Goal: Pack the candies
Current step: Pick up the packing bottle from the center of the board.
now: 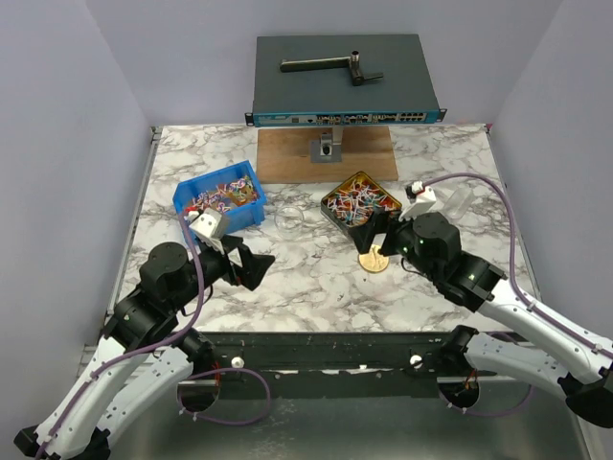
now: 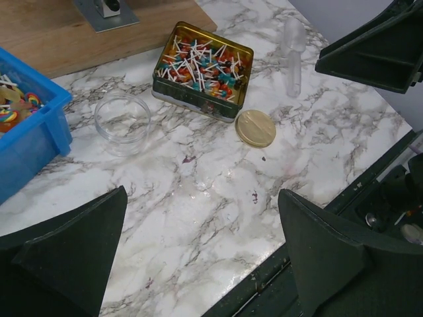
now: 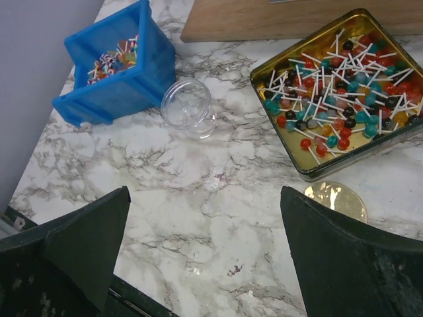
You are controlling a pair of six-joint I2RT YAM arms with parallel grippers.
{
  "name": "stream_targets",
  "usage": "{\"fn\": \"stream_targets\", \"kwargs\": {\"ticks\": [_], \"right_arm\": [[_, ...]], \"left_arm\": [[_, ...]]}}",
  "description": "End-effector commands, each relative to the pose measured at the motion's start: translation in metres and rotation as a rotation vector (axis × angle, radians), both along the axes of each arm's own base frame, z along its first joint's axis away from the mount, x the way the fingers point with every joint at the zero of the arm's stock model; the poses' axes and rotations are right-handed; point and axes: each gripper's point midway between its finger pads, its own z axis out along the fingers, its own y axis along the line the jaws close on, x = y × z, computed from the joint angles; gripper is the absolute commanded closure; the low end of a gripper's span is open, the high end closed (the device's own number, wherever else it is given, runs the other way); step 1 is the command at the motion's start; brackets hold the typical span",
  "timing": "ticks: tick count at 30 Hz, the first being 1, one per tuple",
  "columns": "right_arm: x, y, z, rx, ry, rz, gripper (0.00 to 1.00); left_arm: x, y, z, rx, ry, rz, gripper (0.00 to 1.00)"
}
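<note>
The candies (image 1: 222, 192) are small wrapped sweets of mixed colours heaped in a blue bin (image 1: 251, 217) at the left; they also show in the right wrist view (image 3: 116, 59). An empty clear jar (image 1: 288, 219) stands between the bin and a gold tin (image 1: 337, 217) full of lollipops on white sticks. A round gold lid (image 1: 374, 261) lies flat in front of the tin. My left gripper (image 1: 257, 265) hovers open over bare marble, near the table's front edge (image 2: 201, 198). Well above the gold lid, my right gripper (image 1: 375, 240) is open too, with nothing between its fingers (image 3: 204, 195).
A wooden board (image 1: 287, 158) with a metal bracket lies at the back, and behind it sits a network switch (image 1: 345, 81). A clear plastic tube (image 2: 293, 56) lies to the right of the tin. The dark front rail of the table (image 1: 326, 350) runs along its front edge.
</note>
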Motion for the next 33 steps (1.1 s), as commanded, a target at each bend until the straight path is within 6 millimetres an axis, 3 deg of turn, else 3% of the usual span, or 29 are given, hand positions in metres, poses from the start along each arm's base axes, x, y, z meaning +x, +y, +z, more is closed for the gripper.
{"fn": "stream_targets", "kwargs": {"ticks": [1,14,19,26,33], "right_arm": [[0.002,0.003,0.002,-0.021,0.035,-0.008,0.00],[0.016,0.012,-0.011,-0.043,0.059,-0.035,0.01],[0.024,0.017,-0.012,-0.078,0.049,-0.031,0.07],[0.037,0.041,-0.025,-0.145,0.097,0.021,0.26],[0.057,0.073,-0.047,-0.207,0.164,0.062,0.30]], "left_arm": [[0.006,0.011,-0.008,0.024,-0.015,0.061,0.01],[0.006,0.017,-0.014,0.030,-0.004,0.093,0.01],[0.007,0.017,-0.017,0.036,0.008,0.095,0.01],[0.012,0.023,-0.022,0.063,0.027,0.134,0.01],[0.014,0.029,-0.026,0.086,0.038,0.165,0.01]]}}
